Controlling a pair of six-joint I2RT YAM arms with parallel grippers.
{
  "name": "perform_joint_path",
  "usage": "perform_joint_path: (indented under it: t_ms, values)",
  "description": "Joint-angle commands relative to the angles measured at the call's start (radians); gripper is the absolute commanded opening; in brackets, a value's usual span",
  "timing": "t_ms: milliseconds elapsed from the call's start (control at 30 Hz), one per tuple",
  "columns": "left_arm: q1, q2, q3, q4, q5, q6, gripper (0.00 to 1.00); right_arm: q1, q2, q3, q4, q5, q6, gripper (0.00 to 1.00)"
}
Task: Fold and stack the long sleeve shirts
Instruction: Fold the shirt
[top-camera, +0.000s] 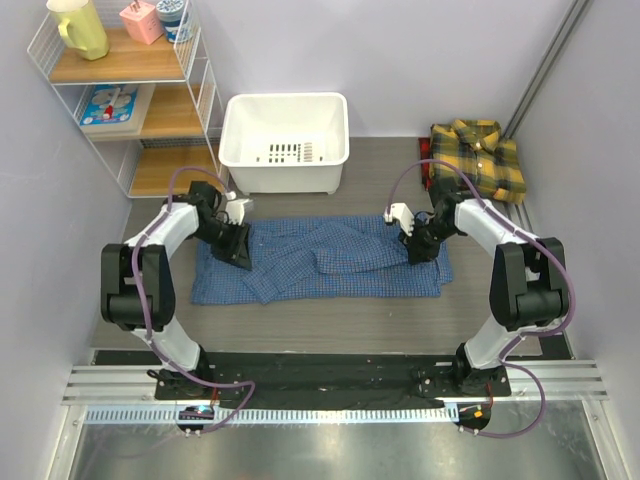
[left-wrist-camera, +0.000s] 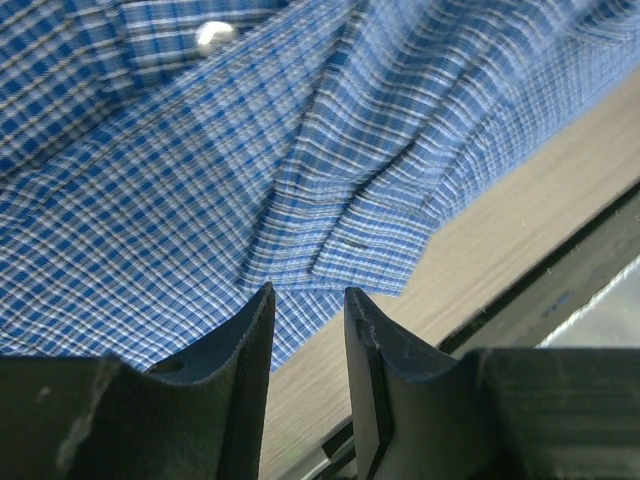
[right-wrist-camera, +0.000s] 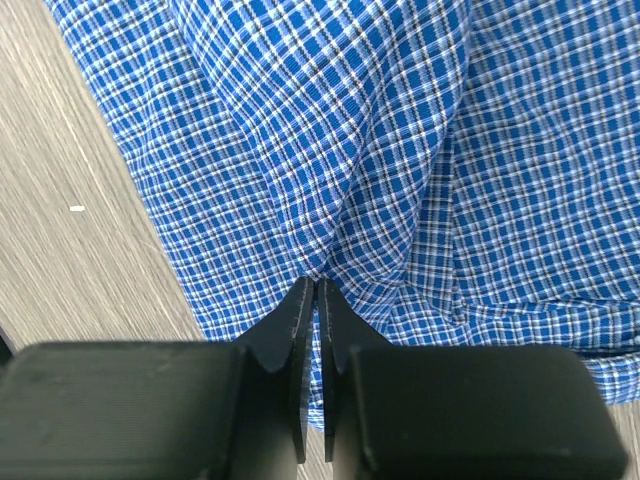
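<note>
The blue check shirt (top-camera: 330, 262) lies spread and rumpled across the middle of the table, with a sleeve folded over its body. My left gripper (top-camera: 238, 250) is over the shirt's left part. In the left wrist view it (left-wrist-camera: 309, 292) is open with the shirt's edge and table showing between the jaws, just short of a cuff (left-wrist-camera: 360, 245) of the shirt. My right gripper (top-camera: 418, 250) is at the shirt's right part. In the right wrist view it (right-wrist-camera: 315, 283) is shut on a pinched ridge of the blue cloth (right-wrist-camera: 400, 150). The yellow-and-dark plaid shirt (top-camera: 478, 158) lies folded at the back right.
A white plastic bin (top-camera: 285, 140) stands behind the blue shirt. A wire-and-wood shelf unit (top-camera: 130, 95) with small items is at the back left. A dark rail (top-camera: 330, 375) runs along the table's near edge by the arm bases.
</note>
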Motion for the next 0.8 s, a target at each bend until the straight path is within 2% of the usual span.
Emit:
perform_joint_path:
  t_ms: [0, 200, 567, 700, 767]
  values:
    - [-0.002, 0.063, 0.017, 0.048, -0.103, -0.071, 0.34, 0.001, 0.006, 0.045, 0.016, 0.003, 0.023, 0.10]
    - [-0.003, 0.117, 0.002, 0.044, -0.131, -0.019, 0.33, 0.002, 0.012, 0.056, 0.021, 0.012, 0.032, 0.07]
    - [-0.005, 0.102, -0.044, 0.061, -0.036, -0.006, 0.30, 0.001, 0.032, 0.073, 0.021, 0.011, 0.051, 0.07]
    - [-0.005, 0.096, -0.034, 0.062, -0.020, -0.014, 0.19, 0.002, 0.036, 0.079, 0.019, 0.007, 0.055, 0.07]
    - [-0.005, 0.083, -0.023, 0.058, -0.023, -0.014, 0.08, 0.001, 0.036, 0.079, 0.019, 0.011, 0.057, 0.07]
